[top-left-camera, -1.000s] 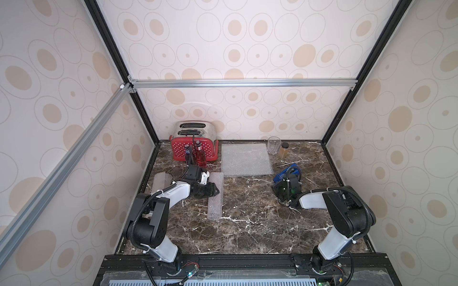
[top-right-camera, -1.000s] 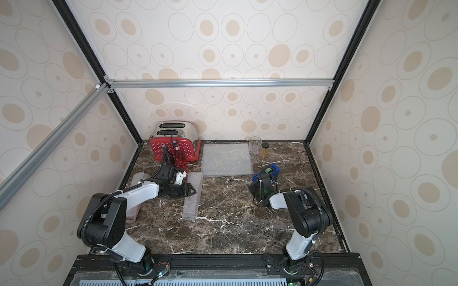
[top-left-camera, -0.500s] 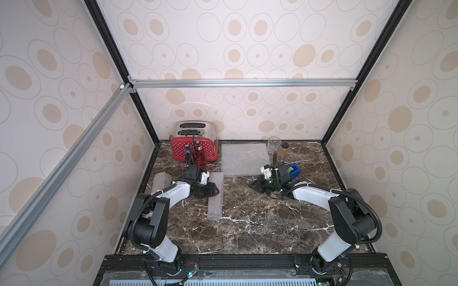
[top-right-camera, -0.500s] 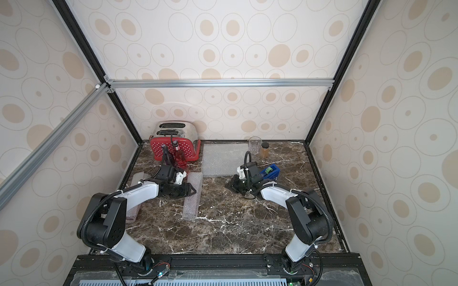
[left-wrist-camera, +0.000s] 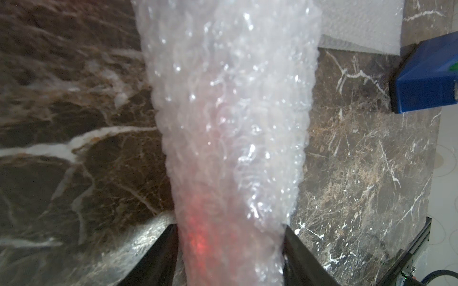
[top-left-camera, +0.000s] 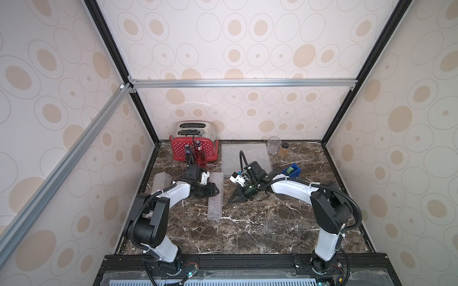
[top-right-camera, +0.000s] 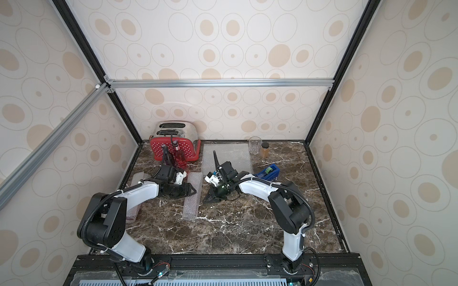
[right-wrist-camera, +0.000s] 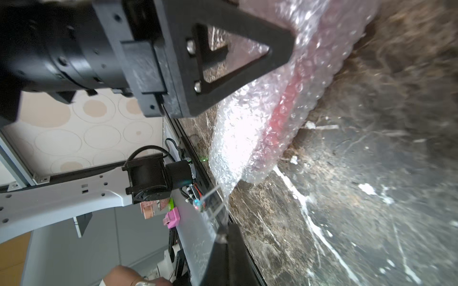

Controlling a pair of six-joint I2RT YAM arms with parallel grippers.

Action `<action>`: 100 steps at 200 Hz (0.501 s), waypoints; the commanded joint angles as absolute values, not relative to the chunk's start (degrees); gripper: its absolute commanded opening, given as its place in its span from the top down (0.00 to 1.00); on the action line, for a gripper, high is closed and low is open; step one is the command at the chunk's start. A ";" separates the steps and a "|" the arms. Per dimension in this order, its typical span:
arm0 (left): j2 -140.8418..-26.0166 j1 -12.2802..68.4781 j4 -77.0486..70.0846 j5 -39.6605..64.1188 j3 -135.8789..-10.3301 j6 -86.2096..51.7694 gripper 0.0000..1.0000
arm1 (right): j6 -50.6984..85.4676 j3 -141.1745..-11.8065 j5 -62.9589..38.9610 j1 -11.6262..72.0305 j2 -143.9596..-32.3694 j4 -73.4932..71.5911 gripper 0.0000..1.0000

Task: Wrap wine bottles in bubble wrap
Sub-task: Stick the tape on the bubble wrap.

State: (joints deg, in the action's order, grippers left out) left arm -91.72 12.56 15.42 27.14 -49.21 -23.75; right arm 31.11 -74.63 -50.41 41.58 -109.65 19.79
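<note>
A wine bottle rolled in bubble wrap (left-wrist-camera: 230, 123) lies on the marble table, red showing through the wrap. My left gripper (left-wrist-camera: 229, 227) is shut on this roll (top-left-camera: 215, 208), one finger on each side. My right gripper (top-left-camera: 231, 201) is shut just right of the roll, low over the table. It pinches a strip of clear tape (right-wrist-camera: 218, 205) at its tips (right-wrist-camera: 223, 235), and the strip reaches toward the roll's end. A purple bottle (top-left-camera: 187, 151) and a red bottle (top-left-camera: 199, 154) stand at the red basket. A flat bubble wrap sheet (top-left-camera: 244, 158) lies at the back centre.
A toaster (top-left-camera: 193, 128) stands behind the red basket (top-left-camera: 208, 148) at the back left. A clear glass (top-left-camera: 273, 145) and an amber jar (top-left-camera: 283, 149) are at the back right. The blue tape dispenser (top-left-camera: 291, 171) sits behind my right arm. Another bubble-wrap roll (top-left-camera: 159, 180) lies by the left wall.
My right arm has swung left from the tape dispenser to the wrapped bottle, staying shut. The left arm and the roll have not moved.
</note>
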 commanded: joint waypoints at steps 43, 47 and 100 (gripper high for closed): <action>-93.32 12.73 18.63 25.97 -49.92 -22.85 0.38 | 27.33 -86.05 -53.60 43.64 -118.99 27.08 1.00; -93.27 12.78 18.63 26.00 -49.92 -22.81 0.38 | 27.31 -86.78 -53.68 43.66 -119.73 27.38 1.00; -92.99 12.78 18.72 25.84 -49.88 -22.68 0.38 | 25.65 -96.10 -53.84 43.16 -128.77 33.22 1.00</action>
